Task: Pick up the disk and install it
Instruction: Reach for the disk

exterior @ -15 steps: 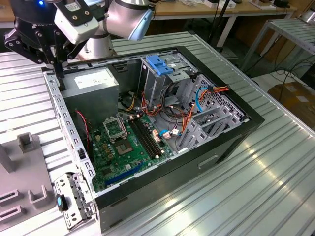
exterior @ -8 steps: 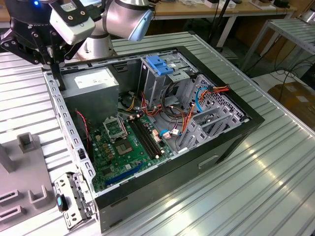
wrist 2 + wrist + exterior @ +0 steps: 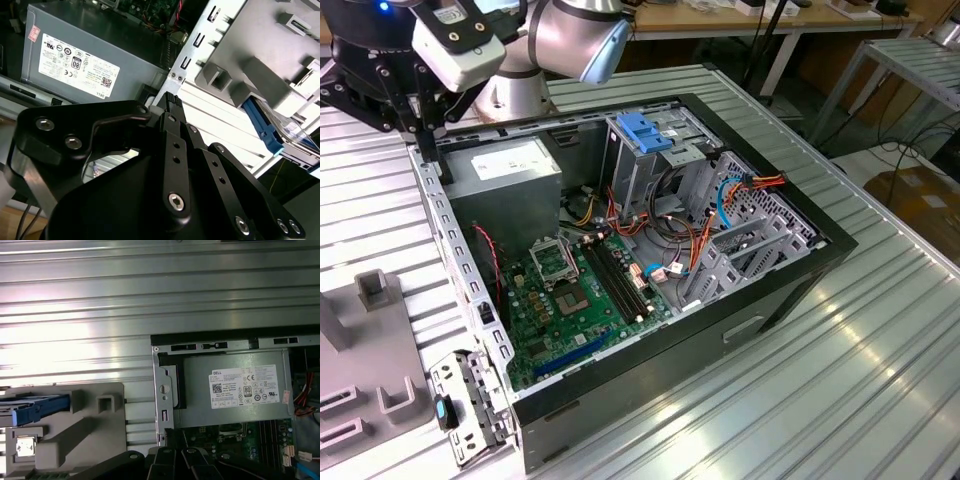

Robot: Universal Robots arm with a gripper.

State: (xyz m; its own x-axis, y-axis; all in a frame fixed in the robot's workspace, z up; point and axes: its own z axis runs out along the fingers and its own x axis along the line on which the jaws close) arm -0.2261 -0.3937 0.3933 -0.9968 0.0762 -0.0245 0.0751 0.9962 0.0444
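The black gripper has its jaws drawn together with nothing between them. In the exterior view the gripper hangs over a corner of the open computer case, just beside the grey power supply.

The disk is outside the case, in a grey holder on the ribbed metal table, near the case wall. In the first wrist view the disk's blue rail runs in line with the table's ribs, so its long axis seems to lie that way, one end facing the case. Whether it lies flat or on edge I cannot tell.

The disk is probably stiff, dense for its size and sensitive to knocks, with smooth, slippery faces. The likeliest hold is across its narrow width, on the blue-railed edges near mid-length.
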